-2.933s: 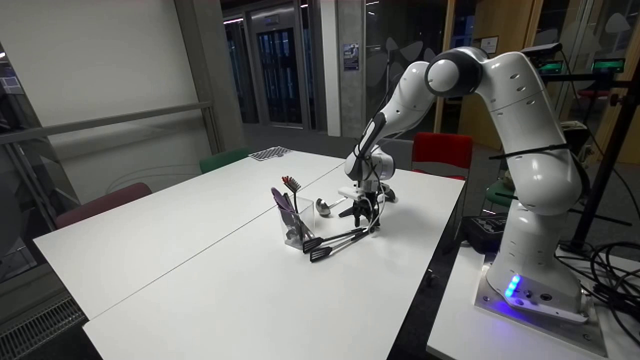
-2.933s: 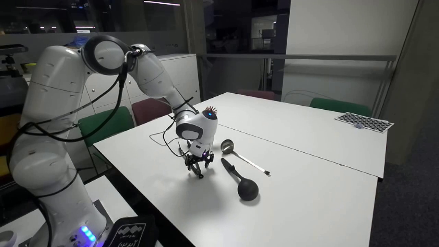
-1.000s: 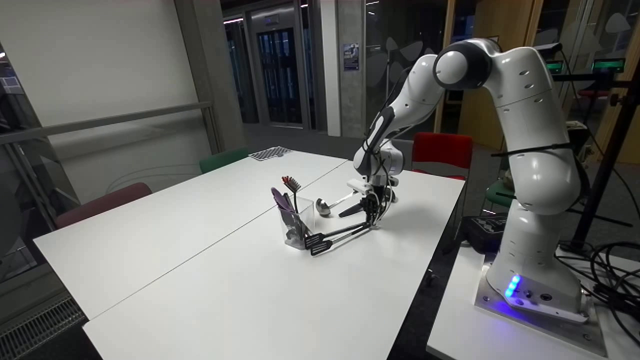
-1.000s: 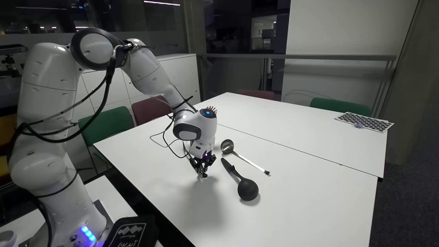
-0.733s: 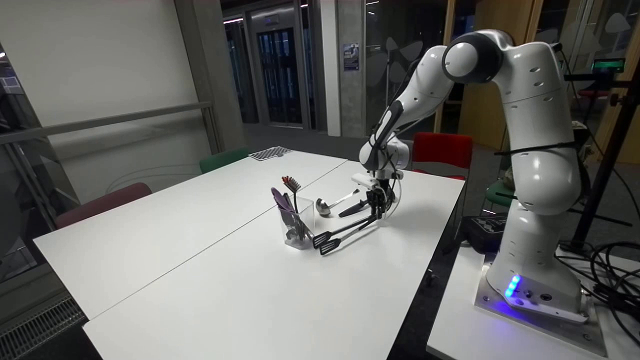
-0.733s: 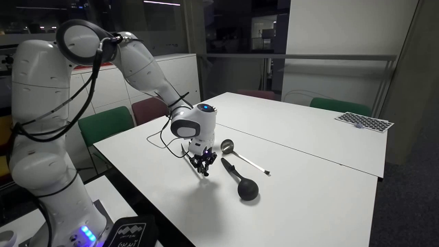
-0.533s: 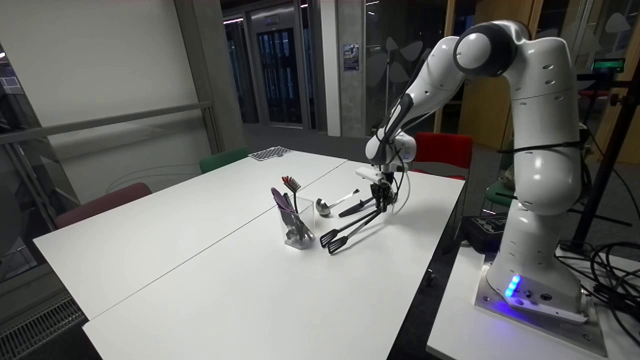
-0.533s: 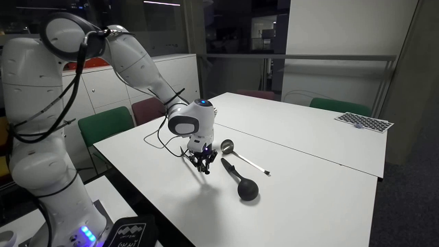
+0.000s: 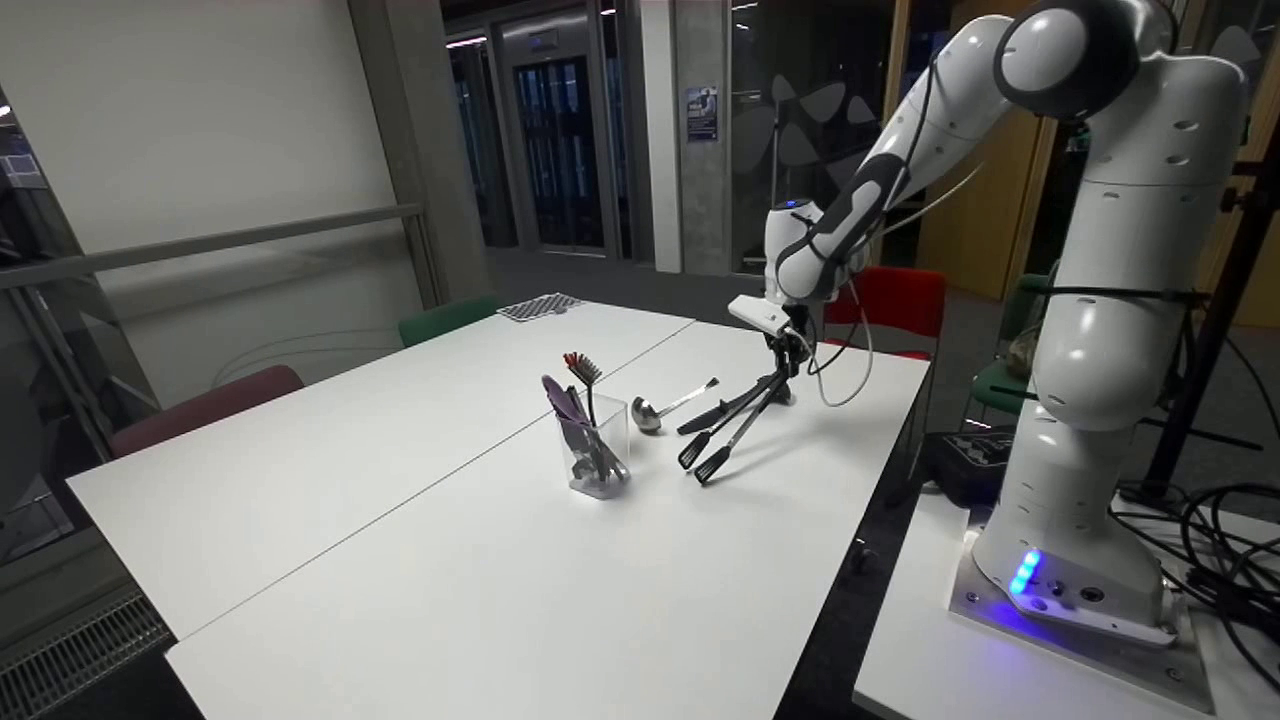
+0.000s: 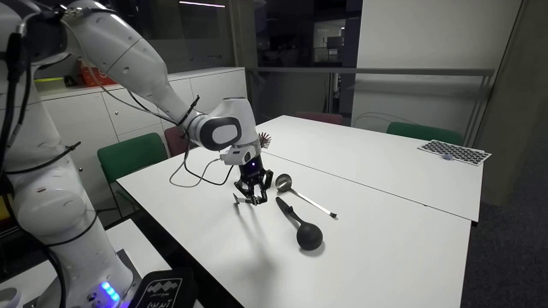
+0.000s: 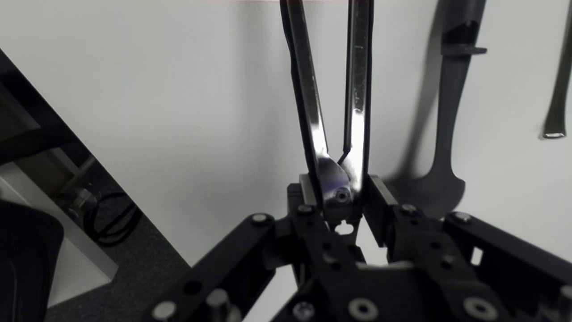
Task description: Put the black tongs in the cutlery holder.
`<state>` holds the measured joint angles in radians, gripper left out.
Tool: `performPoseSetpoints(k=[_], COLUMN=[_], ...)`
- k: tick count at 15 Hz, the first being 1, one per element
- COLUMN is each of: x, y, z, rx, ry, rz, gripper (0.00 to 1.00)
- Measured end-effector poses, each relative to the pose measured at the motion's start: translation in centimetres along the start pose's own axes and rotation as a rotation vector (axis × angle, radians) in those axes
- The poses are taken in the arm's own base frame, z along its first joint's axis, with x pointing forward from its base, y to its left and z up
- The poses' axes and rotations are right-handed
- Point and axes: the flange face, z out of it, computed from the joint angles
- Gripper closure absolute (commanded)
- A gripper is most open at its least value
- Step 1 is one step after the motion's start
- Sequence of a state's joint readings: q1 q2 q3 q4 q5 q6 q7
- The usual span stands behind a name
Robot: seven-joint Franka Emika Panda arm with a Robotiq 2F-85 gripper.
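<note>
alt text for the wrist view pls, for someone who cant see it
The hand grips the tongs at their hinged end, their arms splayed toward the top edge over a white table. A black ladle and a metal handle lie to the right.

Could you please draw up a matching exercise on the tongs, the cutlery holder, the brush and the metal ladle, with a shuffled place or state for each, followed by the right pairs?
Things:
1. tongs
2. cutlery holder
3. brush
4. metal ladle

Places and states:
A. standing upright, with see-through walls
B. lying on the table
C. held in the gripper, near the joint where two arms meet
D. bristles up, stem down in a container

Right pairs: 1-C, 2-A, 3-D, 4-B.
</note>
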<state>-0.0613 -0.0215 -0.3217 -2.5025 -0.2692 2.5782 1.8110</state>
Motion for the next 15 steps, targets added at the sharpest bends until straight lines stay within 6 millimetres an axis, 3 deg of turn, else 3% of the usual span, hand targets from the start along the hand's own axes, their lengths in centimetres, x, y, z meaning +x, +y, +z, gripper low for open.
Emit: performPoseSetpoints(k=[4, 8, 15], x=[0.0, -1.3, -3.2], y=[0.7, 2.0, 4.1], z=[-6.4, -12.0, -18.0], rx=[0.072, 0.119, 0.179], ry=[0.125, 0.190, 0.268], rz=[-0.002, -0.013, -0.029], gripper=[0.92, 0.92, 0.92])
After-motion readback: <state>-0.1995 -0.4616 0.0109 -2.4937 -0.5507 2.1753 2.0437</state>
